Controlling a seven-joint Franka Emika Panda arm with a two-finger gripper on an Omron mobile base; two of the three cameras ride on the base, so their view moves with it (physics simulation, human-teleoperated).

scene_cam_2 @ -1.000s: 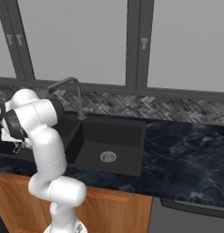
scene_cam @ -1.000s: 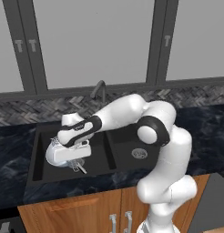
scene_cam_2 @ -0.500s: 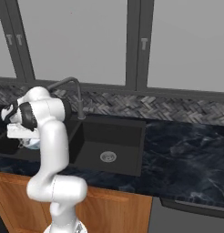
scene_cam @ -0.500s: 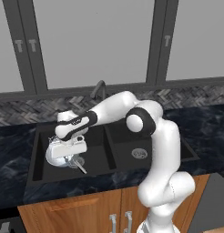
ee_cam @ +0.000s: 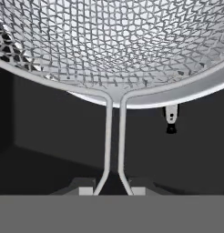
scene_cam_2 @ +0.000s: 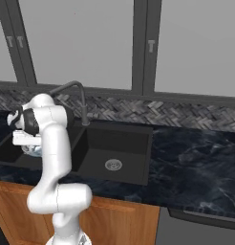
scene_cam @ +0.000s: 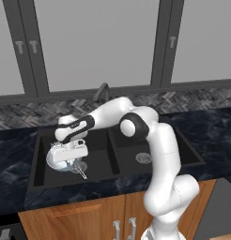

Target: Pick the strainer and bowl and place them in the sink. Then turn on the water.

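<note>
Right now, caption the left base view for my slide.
Claw holding the strainer by its handle over the sink's left basin.

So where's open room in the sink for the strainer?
The left basin floor under the strainer and the hand has the bowl on it; the right basin looks bare around its drain. The tight spot is the divider.

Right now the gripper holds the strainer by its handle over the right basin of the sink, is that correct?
Not quite. The gripper holds the strainer by its handle, but over the left basin of the sink, not the right one. The left base view shows this.
</note>
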